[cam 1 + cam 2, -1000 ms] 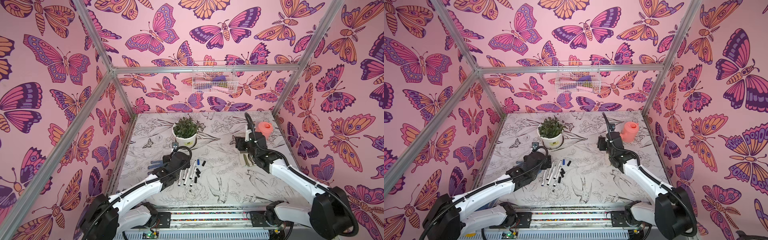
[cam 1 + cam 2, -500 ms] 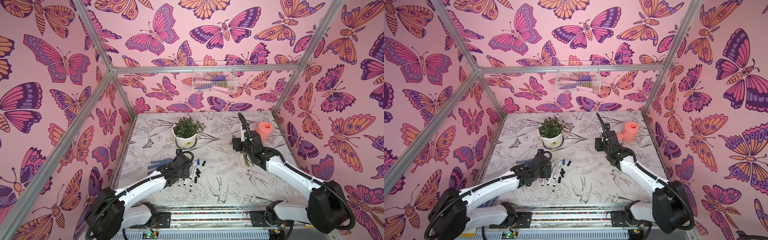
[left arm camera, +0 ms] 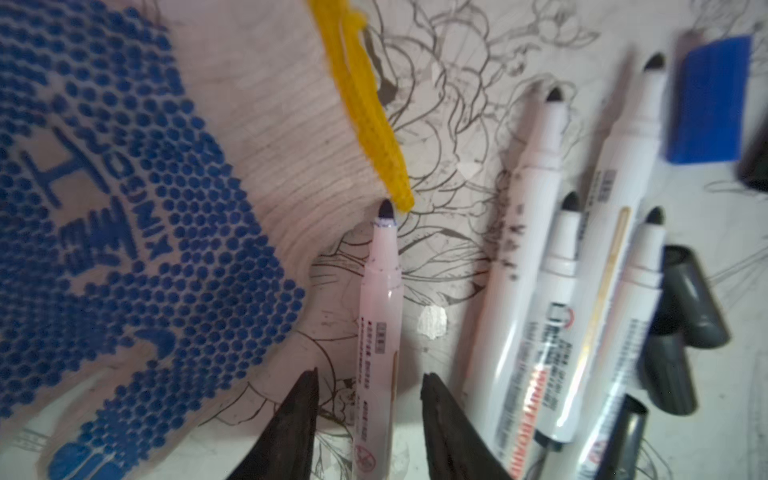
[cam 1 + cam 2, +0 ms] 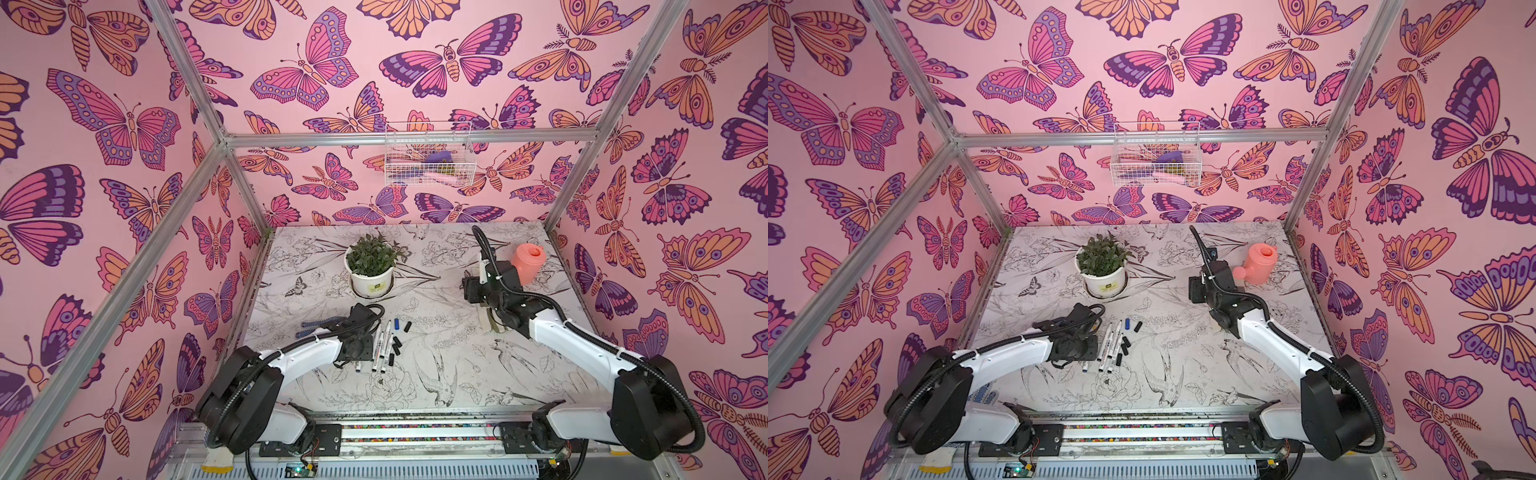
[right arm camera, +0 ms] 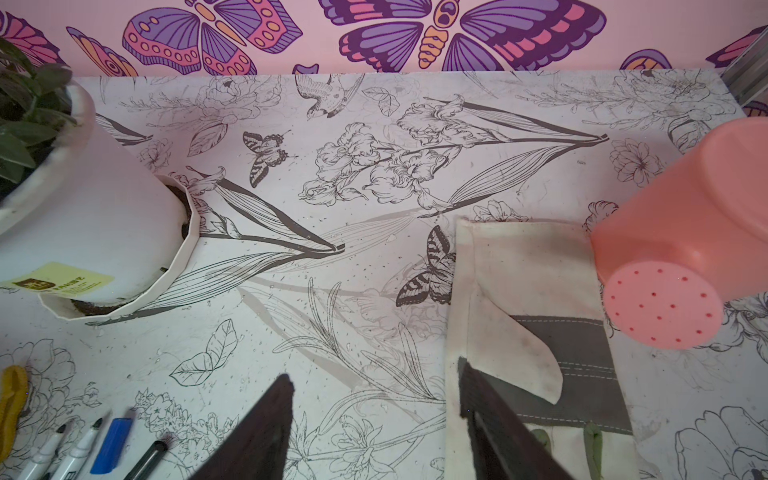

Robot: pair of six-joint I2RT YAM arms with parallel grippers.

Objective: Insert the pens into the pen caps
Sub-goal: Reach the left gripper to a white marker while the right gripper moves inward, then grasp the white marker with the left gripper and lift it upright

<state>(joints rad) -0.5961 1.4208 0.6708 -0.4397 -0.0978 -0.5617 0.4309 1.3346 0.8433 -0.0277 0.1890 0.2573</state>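
The left pincer (image 3: 370, 376) stands partly open astride one pen (image 3: 380, 307). A black fingertip sits on each side of the white barrel, and a sliver of desk (image 3: 453, 124) shows in both gaps, so it has hold of nothing yet. This pen lies a little apart from its fellows. Its dark tip reaches the yellow hem (image 3: 365, 104) of a blue-dotted glove (image 3: 124, 199), touching or just short of it; I cannot tell which. Just beside it the other four pens (image 3: 536, 232) lie bunched, tips pointing the same way. A blue cap (image 3: 706, 99) lies near the tips, and black caps (image 3: 694, 299) lie just beside the outermost barrel.

In both top views pens and caps sit near or left of centre in the lower half of the frame, in front of the potted plant (image 4: 371, 266). The right pincer (image 5: 374, 372) hangs open and empty, well apart from them. It is over the desk by a cream and grey glove (image 5: 519, 291) and a pink watering can (image 5: 681, 232).

No pen wears a cap, so the task looks to be at its first step: picking up a pen. The next move calls for a square pinch on the barrel and a clean lift that neither snags the glove nor rolls the neighbours. After that, the right pincer would probably need to cross to the caps and hold one, mouth lined up with the tip.
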